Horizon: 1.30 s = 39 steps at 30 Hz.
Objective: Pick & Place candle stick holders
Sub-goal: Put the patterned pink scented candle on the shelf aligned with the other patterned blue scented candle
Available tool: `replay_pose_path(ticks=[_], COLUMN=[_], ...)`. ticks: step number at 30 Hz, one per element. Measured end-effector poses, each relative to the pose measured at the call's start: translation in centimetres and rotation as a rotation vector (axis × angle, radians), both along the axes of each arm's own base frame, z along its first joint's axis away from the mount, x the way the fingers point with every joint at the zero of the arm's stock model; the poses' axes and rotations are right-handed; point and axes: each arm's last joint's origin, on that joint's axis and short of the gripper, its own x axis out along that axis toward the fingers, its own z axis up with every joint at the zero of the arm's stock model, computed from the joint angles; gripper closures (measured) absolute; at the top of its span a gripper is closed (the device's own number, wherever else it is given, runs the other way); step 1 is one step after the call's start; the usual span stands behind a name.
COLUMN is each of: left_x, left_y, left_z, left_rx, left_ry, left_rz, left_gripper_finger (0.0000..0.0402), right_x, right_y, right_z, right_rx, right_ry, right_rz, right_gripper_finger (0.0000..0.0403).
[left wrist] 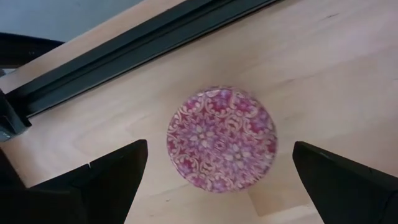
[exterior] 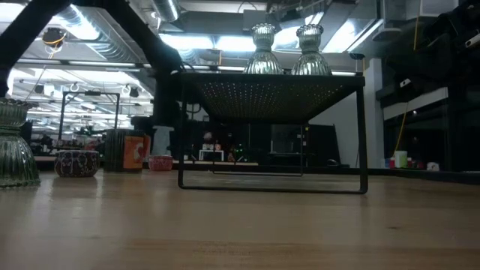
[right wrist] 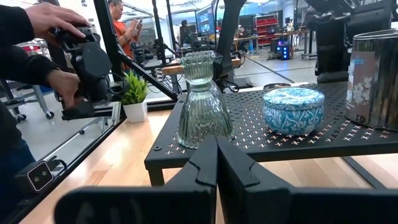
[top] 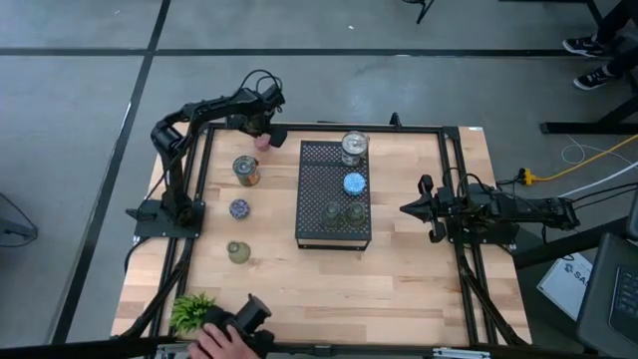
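A pink patterned candle stick holder (left wrist: 221, 140) stands on the wood at the table's far left (top: 262, 144). My left gripper (left wrist: 221, 148) hangs above it, pointing down and open, one finger on each side and clear of it. Three more holders stand on the table's left part: a silvery one (top: 246, 170), a small blue one (top: 239, 208) and an olive-green one (top: 238, 251). On the black perforated tray (top: 321, 231) stand a silvery glass holder (top: 354, 148), a blue one (top: 354, 183) and two greenish glass ones (top: 344, 212). My right gripper (top: 409, 207) waits shut at the table's right.
A black frame rail (left wrist: 143, 50) runs along the far edge just beyond the pink holder. A small green plant (top: 192, 311) stands at the near left corner. Beside it a person's hands (top: 214, 344) hold a dark camera. Bare wood lies near the front edge.
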Motion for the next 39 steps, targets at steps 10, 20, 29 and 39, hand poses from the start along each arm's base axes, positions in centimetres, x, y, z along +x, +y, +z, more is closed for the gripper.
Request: replay_pose_path(ticks=[10,20,29,39], left_x=[0.0,-0.1,0.3,0.3], left_y=[0.6,0.7,0.6,0.6], left_z=[-0.6,-1.0,-2.3,-2.2], left_rx=[0.023,-0.002,-0.027,-0.026], left_ry=[0.003,-0.015,0.018,0.017], left_rz=[0.011,0.018,0.011,0.012], left_gripper_finger=[0.0002,0.0002,0.0002,0.0044], right_x=[0.0,0.0,0.0,0.0], right_y=[0.0,0.0,0.0,0.0], right_z=[0.0,0.0,0.0,0.0], right_rx=[0.0,0.0,0.0,0.0], right_ry=[0.0,0.0,0.0,0.0], right_rz=[0.0,0.0,0.0,0.0], right_gripper_finger=[0.04,0.04,0.04,0.04])
